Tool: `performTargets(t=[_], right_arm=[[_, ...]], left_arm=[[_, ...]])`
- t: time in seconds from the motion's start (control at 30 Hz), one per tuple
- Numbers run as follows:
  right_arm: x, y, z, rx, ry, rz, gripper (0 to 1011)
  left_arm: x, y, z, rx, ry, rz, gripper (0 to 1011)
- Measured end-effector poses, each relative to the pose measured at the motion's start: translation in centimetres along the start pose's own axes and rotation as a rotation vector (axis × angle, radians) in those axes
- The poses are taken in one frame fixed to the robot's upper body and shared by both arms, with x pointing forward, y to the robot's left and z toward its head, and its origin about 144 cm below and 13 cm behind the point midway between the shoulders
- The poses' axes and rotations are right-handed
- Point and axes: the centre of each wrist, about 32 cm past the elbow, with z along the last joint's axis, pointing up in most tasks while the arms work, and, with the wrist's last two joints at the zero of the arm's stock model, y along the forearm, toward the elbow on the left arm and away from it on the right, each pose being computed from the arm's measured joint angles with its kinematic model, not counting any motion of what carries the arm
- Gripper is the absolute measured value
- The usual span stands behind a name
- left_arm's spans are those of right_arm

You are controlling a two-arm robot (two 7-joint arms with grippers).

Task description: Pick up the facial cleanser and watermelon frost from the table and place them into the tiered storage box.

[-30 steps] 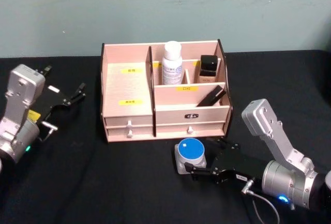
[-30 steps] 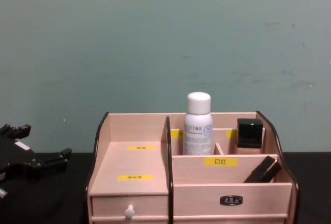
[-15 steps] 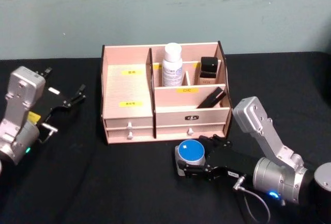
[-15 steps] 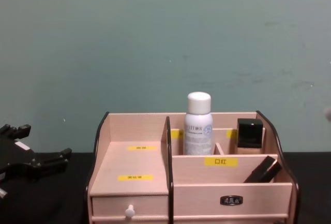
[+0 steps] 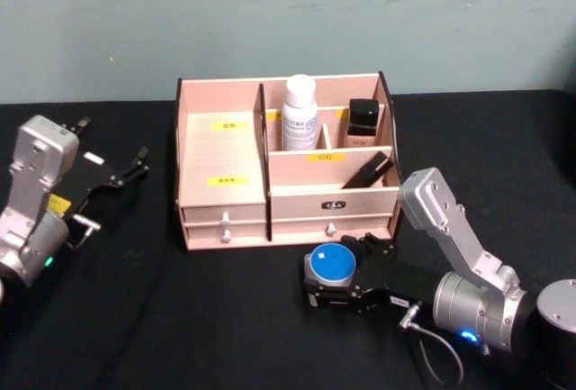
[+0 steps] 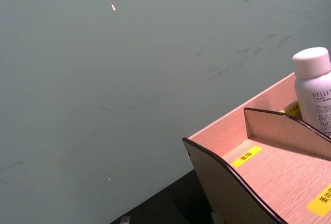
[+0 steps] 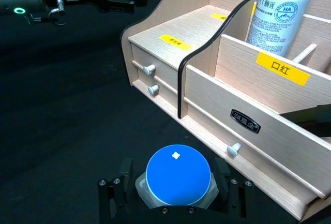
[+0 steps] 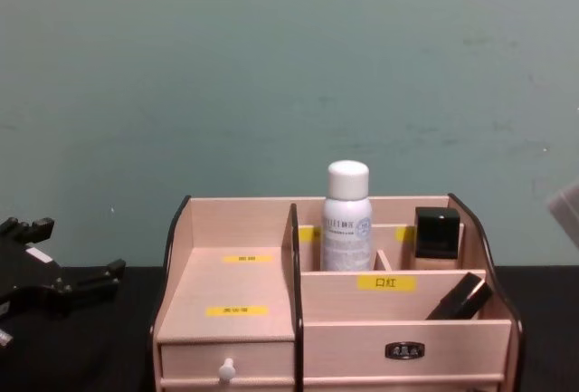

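Observation:
The tiered storage box (image 5: 220,151) stands at the table's back centre, also seen in the chest view (image 8: 226,292). A white bottle, by its look the facial cleanser (image 5: 300,111), stands upright in a rear compartment (image 7: 282,12). A squat jar with a round blue lid, apparently the watermelon frost (image 5: 330,267), sits on the black cloth just before the drawers. My right gripper (image 7: 175,195) is open and low on the table, one finger on each side of the jar (image 7: 178,175), close to its base. My left gripper (image 5: 138,163) rests open at the far left.
A black-capped bottle (image 5: 363,118) and a slanted black stick (image 5: 367,172) occupy the box's right compartments. The left tier of the box (image 6: 258,172) holds nothing. Black cloth covers the table, and a grey-green wall stands right behind the box.
My right arm has slid left along the table, bringing its open fingers from beside the blue-lidded jar to either side of it. The left arm has stayed still.

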Motion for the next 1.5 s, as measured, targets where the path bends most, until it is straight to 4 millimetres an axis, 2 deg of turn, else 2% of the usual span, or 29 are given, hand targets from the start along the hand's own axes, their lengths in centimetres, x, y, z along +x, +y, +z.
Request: performTargets(t=[0.87, 1.13, 1.17, 1.27, 1.5], right_arm=[[-0.06, 0.25, -0.22, -0.009, -0.007, -0.009, 1003], [-0.03, 0.23, -0.21, -0.008, -0.006, -0.009, 883], [-0.03, 0.22, -0.21, -0.008, -0.006, -0.009, 826], [-0.03, 0.22, -0.2, -0.008, -0.006, -0.008, 739], [-0.03, 0.21, -0.2, -0.008, -0.005, -0.008, 729]], left_arm=[[0.0, 0.0, 0.0, 0.0, 0.0, 0.0, 1001], [0.0, 0.0, 0.0, 0.0, 0.0, 0.0, 1001], [0.0, 0.0, 0.0, 0.0, 0.0, 0.0, 1001], [0.0, 0.0, 0.0, 0.0, 0.0, 0.0, 1001], [0.0, 0.0, 0.0, 0.0, 0.0, 0.0, 1001]])
